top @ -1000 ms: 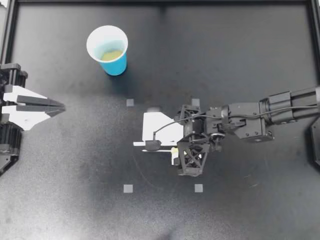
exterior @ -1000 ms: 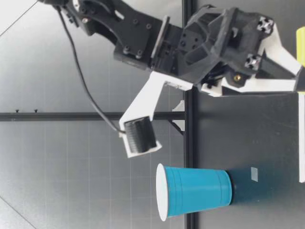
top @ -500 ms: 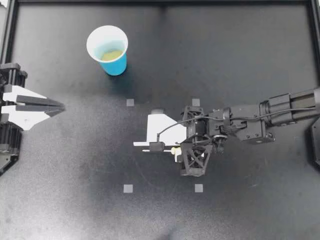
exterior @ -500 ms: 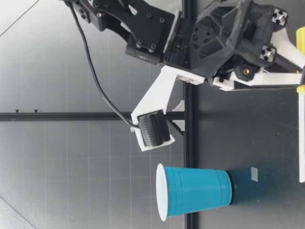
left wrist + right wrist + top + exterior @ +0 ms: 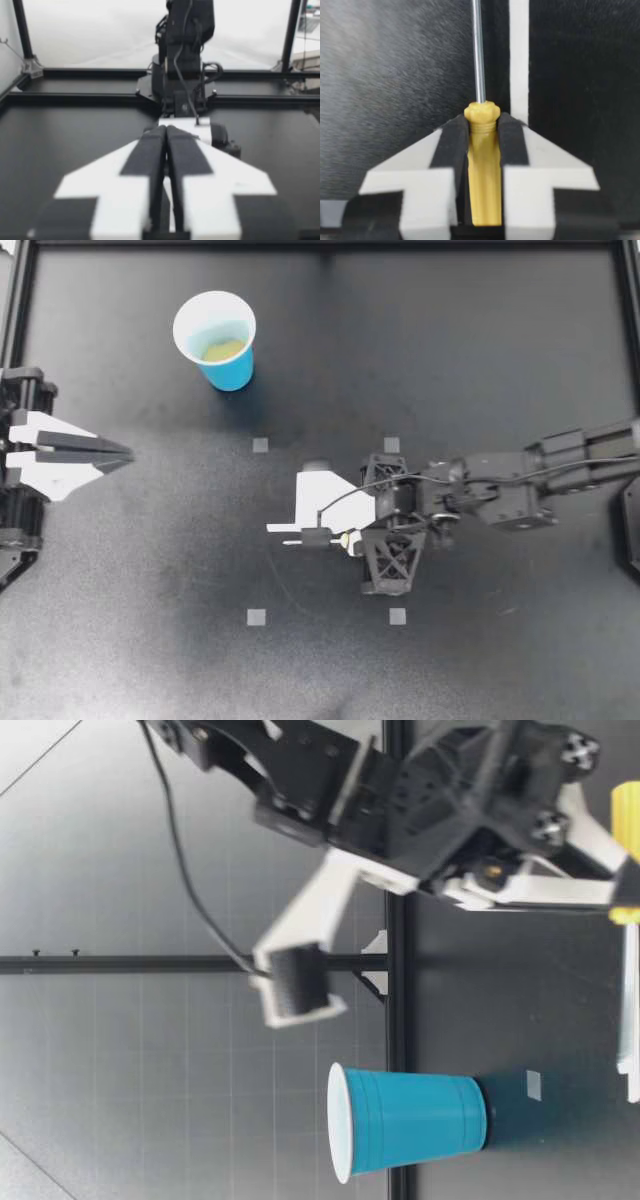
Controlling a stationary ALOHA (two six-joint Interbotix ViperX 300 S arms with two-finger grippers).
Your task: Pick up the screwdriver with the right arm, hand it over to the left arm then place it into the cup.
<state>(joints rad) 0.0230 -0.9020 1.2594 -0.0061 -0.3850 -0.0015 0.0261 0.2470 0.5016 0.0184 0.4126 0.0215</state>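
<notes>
Our right gripper clamps the screwdriver by its yellow handle at mid-table, apparently leaving the shaft free for the handover. Our left gripper sits closed and empty at the left edge, with the cup far-left.

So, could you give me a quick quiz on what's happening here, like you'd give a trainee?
1. True or false: the right fingers are shut on the screwdriver, gripping its yellow handle.
2. Which fits the left fingers? A: shut with nothing in them. B: holding a spoon. C: spread wide open.
3. Fill in: the blue cup stands ___ on the table.

Key: 1 true; 2 A; 3 upright.
</notes>
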